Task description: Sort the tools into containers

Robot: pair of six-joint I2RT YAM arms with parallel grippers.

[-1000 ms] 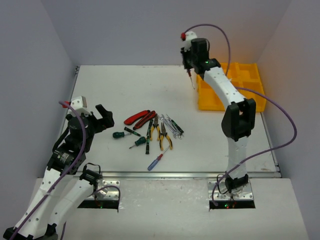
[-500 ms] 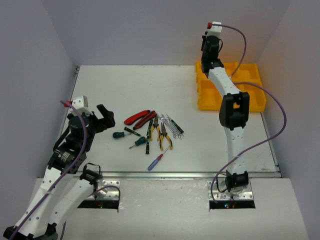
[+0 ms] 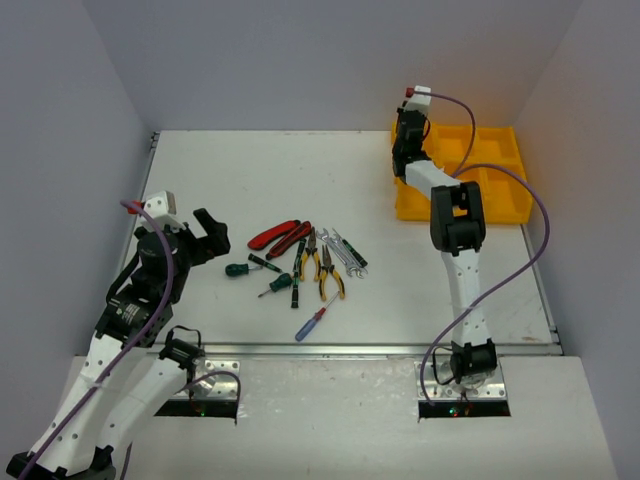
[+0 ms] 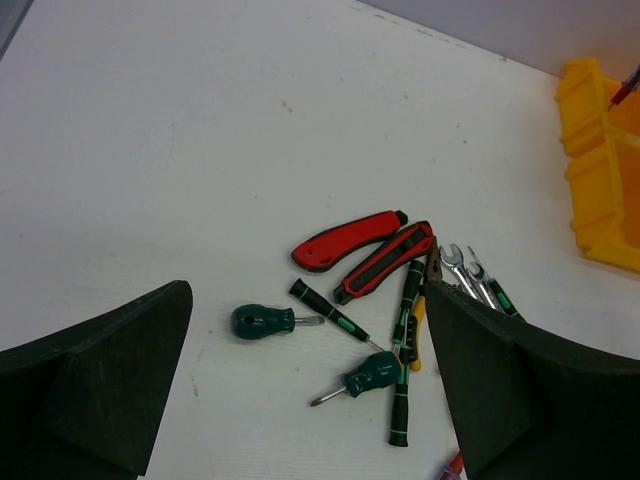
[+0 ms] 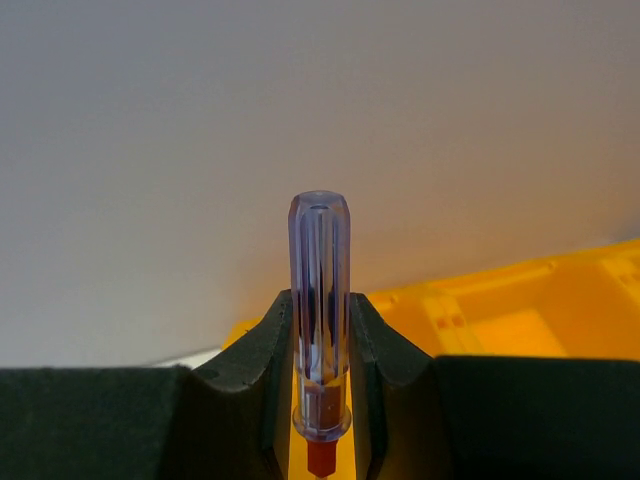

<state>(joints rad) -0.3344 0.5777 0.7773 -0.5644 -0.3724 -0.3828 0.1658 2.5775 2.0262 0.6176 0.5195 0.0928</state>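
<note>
- Over the far left corner of the yellow tray (image 3: 505, 135), the right jaws are clamped on a clear-blue, red-collared screwdriver (image 5: 320, 300), its handle between them.
- Above the tabletop (image 3: 250, 170), at its left side, the left jaws stand wide apart, holding nothing.
- Other tools (image 3: 305, 258) lie clustered mid-tabletop, well apart from the tray.

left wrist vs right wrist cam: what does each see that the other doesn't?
Left wrist only: red cutters, a stubby green screwdriver and wrenches lying on the table, framed by the open left gripper.
Right wrist only: the right gripper shut on a clear-handled screwdriver, handle pointing up in the frame.
Both: the yellow tray.
</note>
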